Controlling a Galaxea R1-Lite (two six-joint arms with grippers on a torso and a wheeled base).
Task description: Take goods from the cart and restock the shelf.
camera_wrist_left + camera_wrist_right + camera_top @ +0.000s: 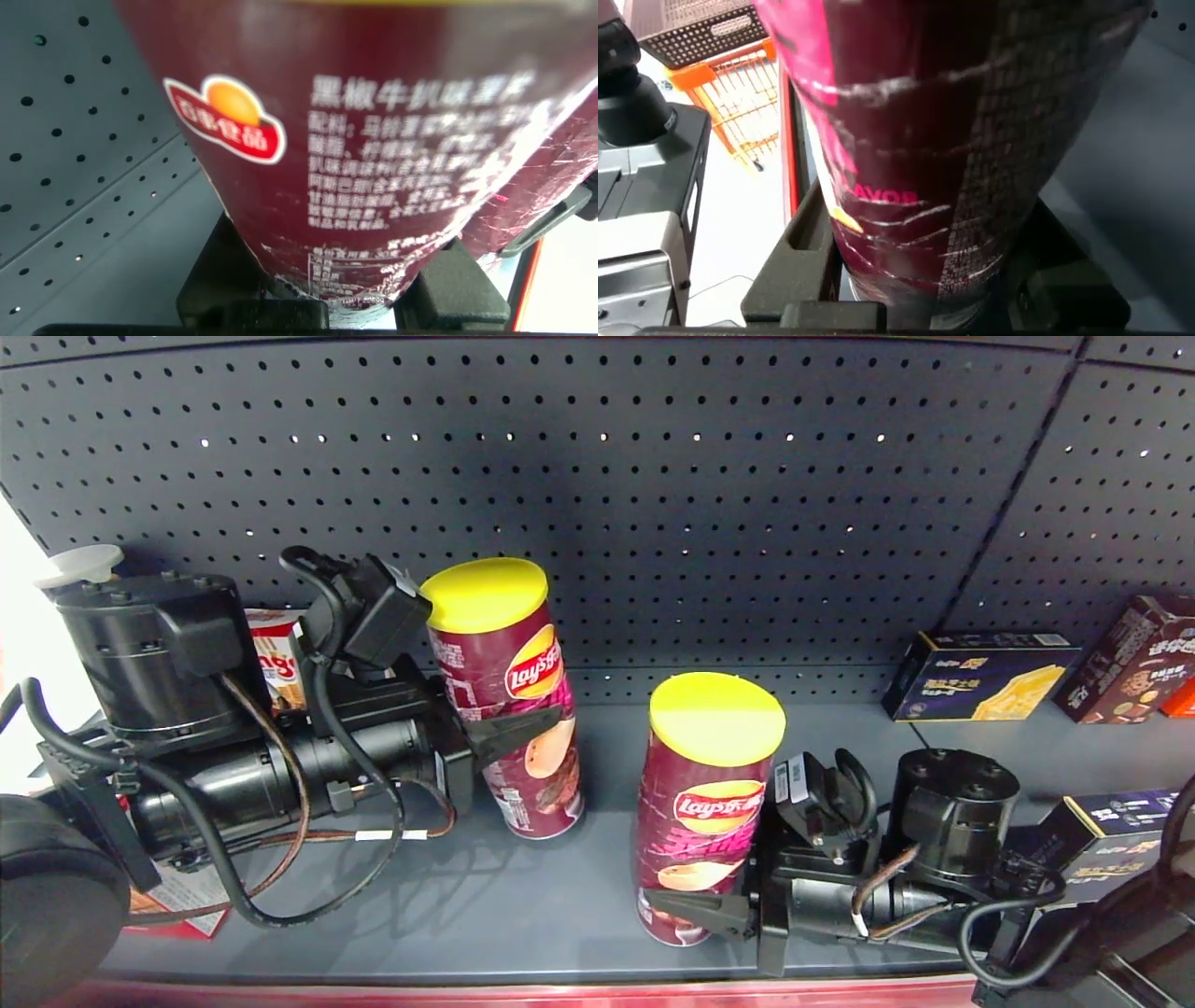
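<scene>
Within the left pincer (515, 714), clamped tight, stands the rear can (495, 616), while the right pincer (700, 889) is opening around the front can (714, 775).

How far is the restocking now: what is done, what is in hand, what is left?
Done: both chip cans seem to stand upright on the shelf. In hand: the left gripper is shut on the left can, the right gripper is opening around the right can near the front edge. Left: open the left gripper too and withdraw both.
</scene>
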